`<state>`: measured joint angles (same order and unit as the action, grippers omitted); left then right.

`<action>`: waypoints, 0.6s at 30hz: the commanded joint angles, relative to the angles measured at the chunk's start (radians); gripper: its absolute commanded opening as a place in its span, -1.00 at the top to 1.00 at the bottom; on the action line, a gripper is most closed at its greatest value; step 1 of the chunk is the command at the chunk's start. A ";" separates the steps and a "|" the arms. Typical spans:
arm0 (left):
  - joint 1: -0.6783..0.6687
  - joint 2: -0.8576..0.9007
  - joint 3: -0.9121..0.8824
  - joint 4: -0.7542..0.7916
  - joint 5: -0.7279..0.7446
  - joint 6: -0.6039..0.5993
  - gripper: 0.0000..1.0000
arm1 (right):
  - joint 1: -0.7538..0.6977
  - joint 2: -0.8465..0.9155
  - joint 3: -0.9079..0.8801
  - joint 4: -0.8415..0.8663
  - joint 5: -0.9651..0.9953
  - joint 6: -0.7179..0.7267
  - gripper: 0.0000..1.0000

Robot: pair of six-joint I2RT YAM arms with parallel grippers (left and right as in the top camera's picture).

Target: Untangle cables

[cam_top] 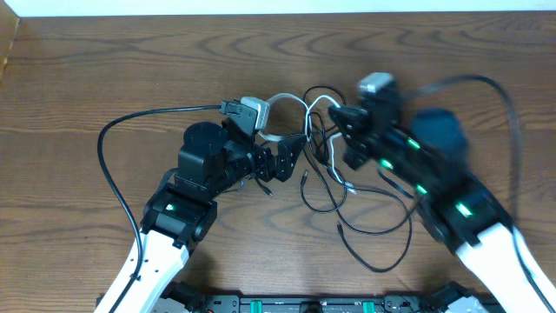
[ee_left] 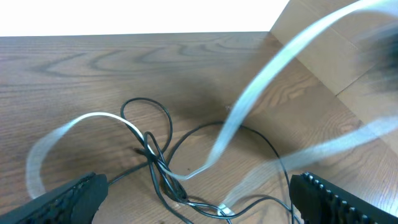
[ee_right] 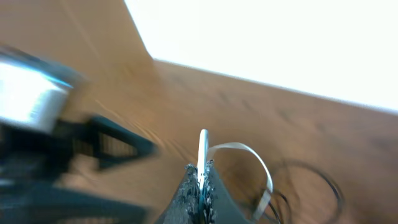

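Observation:
The cables lie as a small tangle of thin black cords with a whitish flat strand on the wooden table, between my two grippers. My right gripper is at the tangle's upper right, and in the right wrist view it is shut on the whitish flat strand, which loops off to the right. My left gripper sits at the tangle's left, wide open. The black knot lies between its fingers in the left wrist view, with the whitish strand lifted and blurred above.
The left arm's thick black wire arcs over the table at the left. Loose black cord loops trail toward the front edge. A lighter board stands at the table's side, and the far edge meets a white wall.

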<state>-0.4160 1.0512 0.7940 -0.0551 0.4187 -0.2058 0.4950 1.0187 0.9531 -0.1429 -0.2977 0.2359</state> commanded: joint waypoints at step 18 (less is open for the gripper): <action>0.001 0.013 0.012 0.000 -0.012 0.003 -0.96 | 0.004 -0.236 0.016 0.298 -0.054 0.066 0.98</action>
<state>-0.4160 1.0603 0.7940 -0.0559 0.4126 -0.2058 0.4957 0.7910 0.9546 0.1112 -0.3454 0.2893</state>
